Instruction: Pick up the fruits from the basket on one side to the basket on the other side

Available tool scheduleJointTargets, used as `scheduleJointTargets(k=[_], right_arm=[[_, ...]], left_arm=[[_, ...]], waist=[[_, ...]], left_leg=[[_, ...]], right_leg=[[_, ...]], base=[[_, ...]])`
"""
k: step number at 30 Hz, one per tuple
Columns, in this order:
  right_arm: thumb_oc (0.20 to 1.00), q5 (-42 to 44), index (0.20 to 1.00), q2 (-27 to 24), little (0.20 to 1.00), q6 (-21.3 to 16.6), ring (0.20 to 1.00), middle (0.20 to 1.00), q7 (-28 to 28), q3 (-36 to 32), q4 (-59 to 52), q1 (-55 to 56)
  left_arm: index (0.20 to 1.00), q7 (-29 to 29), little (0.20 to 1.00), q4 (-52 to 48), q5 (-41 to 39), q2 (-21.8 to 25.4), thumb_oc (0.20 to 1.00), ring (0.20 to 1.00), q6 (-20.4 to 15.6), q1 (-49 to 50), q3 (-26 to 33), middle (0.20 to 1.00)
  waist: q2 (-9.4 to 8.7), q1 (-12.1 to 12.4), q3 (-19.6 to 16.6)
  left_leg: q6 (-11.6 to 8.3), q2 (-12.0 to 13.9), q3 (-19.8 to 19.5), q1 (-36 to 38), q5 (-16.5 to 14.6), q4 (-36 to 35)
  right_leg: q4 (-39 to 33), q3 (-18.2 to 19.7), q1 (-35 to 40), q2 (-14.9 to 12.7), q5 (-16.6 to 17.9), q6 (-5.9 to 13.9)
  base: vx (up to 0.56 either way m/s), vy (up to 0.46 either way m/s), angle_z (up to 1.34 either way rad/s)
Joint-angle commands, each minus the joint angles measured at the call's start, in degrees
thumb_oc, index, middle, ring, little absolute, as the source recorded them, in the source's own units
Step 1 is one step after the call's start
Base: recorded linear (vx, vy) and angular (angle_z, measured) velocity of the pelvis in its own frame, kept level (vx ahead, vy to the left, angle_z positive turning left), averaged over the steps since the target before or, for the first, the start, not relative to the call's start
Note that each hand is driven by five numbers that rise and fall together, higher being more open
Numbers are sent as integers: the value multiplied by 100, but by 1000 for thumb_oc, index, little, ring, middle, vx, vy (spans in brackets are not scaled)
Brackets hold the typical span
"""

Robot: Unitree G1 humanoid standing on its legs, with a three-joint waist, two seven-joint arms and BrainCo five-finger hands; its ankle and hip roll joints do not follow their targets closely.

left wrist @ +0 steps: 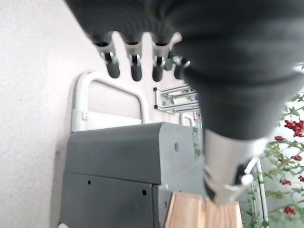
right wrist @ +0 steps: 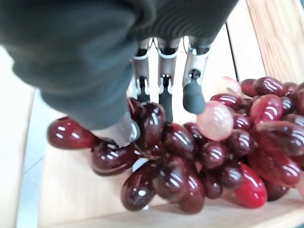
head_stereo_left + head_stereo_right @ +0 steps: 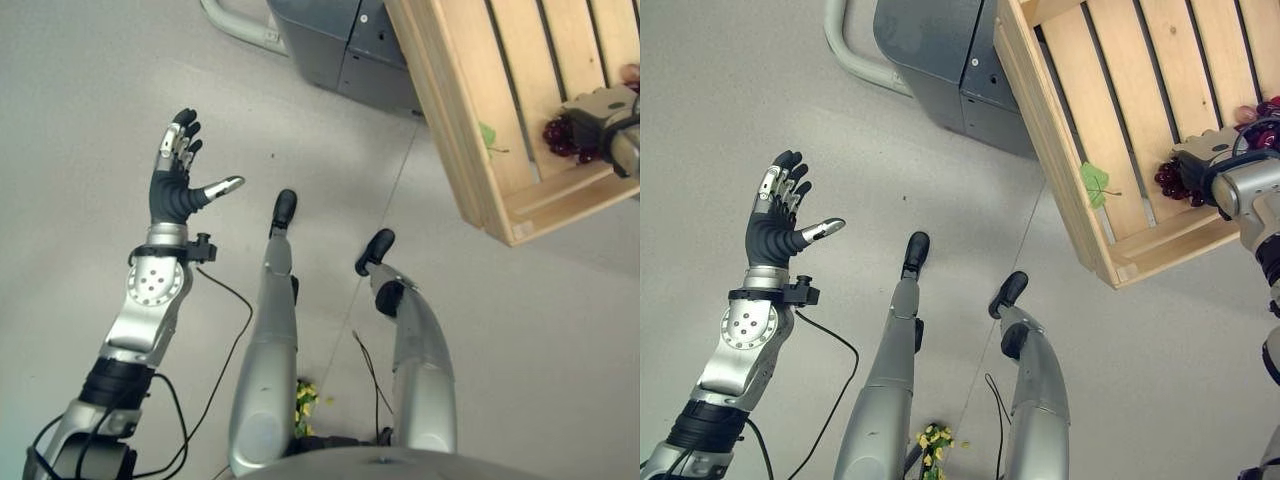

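You see the right hand on dark red grapes inside the wooden crate, the left hand spread open over the floor.

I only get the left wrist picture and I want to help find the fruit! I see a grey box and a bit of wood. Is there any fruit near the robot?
Observer: Yes. A bunch of dark red grapes lies in a wooden crate at the robot's right.
Operator: Is a hand getting them?
Observer: The right hand is down on the bunch, with its fingers among the grapes.
Operator: What is my hand doing?
Observer: The left hand is held out over the bare floor, fingers spread, holding nothing.
Operator: Anything else in the crate?
Observer: A green leaf lies on the slats, apart from the grapes.
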Motion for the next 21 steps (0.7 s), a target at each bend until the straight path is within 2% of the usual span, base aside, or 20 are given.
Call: scheduleJointTargets(k=[1,2,3,4,5,6,7,8,9,14,15,16,18,21], right_arm=[[200,100,200,191,200,87,200,200,79,663,207,108],[200,101,200,174,200,93,200,200,77,638,205,60],[200,320,200,214,200,117,200,200,6,537,79,-15],[200,325,200,196,200,126,200,200,3,505,71,-56],[200,503,200,230,200,134,200,200,-96,406,12,-36],[200,1007,200,289,200,172,200,200,-255,-2,-111,-99],[200,1550,200,369,200,187,200,200,-323,-392,-181,20],[200,1552,200,387,200,189,200,200,-318,-396,-195,114],[200,3064,200,668,200,182,200,200,-444,-1485,-188,443],[200,5975,200,1118,200,-218,200,200,-292,-2727,41,956],[200,6471,200,1209,200,-272,200,200,-284,-2953,52,1090],[200,6476,200,1209,200,-274,200,200,-282,-2975,43,1122],[200,7613,200,1493,200,-395,200,200,-185,-3519,-196,1523],[200,8068,200,1669,200,-480,200,200,-235,-3957,-553,1923]], left_arm=[[1000,52,1000,-419,-108,-159,1000,1000,-272,104,240,1000],[1000,52,1000,-434,-105,-148,1000,1000,-275,54,261,1000],[1000,58,1000,-423,-114,-184,1000,1000,-270,125,259,1000],[1000,58,1000,-439,-111,-167,1000,1000,-271,76,280,1000],[1000,67,1000,-427,-116,-204,1000,1000,-270,137,272,1000],[1000,85,1000,-465,-121,-211,1000,1000,-270,104,328,1000],[1000,78,1000,-487,-145,-226,1000,1000,-274,98,350,1000],[1000,78,1000,-477,-149,-222,1000,1000,-271,168,321,1000],[1000,39,1000,-494,-238,-266,1000,1000,-290,128,373,1000],[1000,-160,1000,-497,-471,-208,1000,1000,-308,164,381,1000],[1000,-179,1000,-490,-501,-197,1000,1000,-309,183,397,1000],[1000,-180,1000,-492,-503,-185,1000,1000,-309,190,386,1000],[1000,-223,1000,-427,-548,-159,1000,1000,-307,206,459,1000],[1000,-237,1000,-414,-544,-130,1000,1000,-303,273,523,1000]], waist=[[215,-315,-7],[212,-305,-7],[207,-318,-7],[198,-307,-7],[198,-329,-7],[183,-330,-7],[184,-342,-7],[174,-338,-7],[179,-361,-7],[191,-301,-7],[191,-291,-7],[185,-279,-7],[190,-300,-7],[190,-291,-7]], left_leg=[[185,95,100,445,-601,62],[204,92,112,292,-466,49],[186,91,107,483,-600,56],[205,87,119,327,-464,44],[187,89,108,500,-604,66],[212,87,119,400,-475,64],[215,85,129,423,-468,67],[196,91,124,608,-617,74],[223,80,160,543,-485,62],[204,88,193,868,-472,-43],[200,85,205,960,-477,-68],[200,87,204,978,-476,-78],[204,59,230,1176,-515,-65],[219,37,246,1379,-551,-66]], right_leg=[[-533,164,406,204,-71,777],[-588,100,279,196,78,735],[-548,171,450,211,-64,774],[-602,110,320,203,85,732],[-546,175,464,213,-57,772],[-604,114,396,205,103,724],[-623,115,425,208,122,719],[-565,176,578,216,-43,764],[-653,108,562,200,121,713],[-749,64,901,178,152,708],[-755,52,999,164,158,712],[-763,50,1017,166,158,713],[-781,34,1242,133,178,733],[-821,28,1487,122,178,749]], base=[[-64,25,-1],[0,0,0],[-63,28,-1],[52,-11,-1],[-74,38,-2],[0,0,0],[0,0,0],[-17,16,-4],[-18,10,-5],[-29,21,-3],[0,0,0],[0,0,0],[-6,39,1],[5,22,2]])
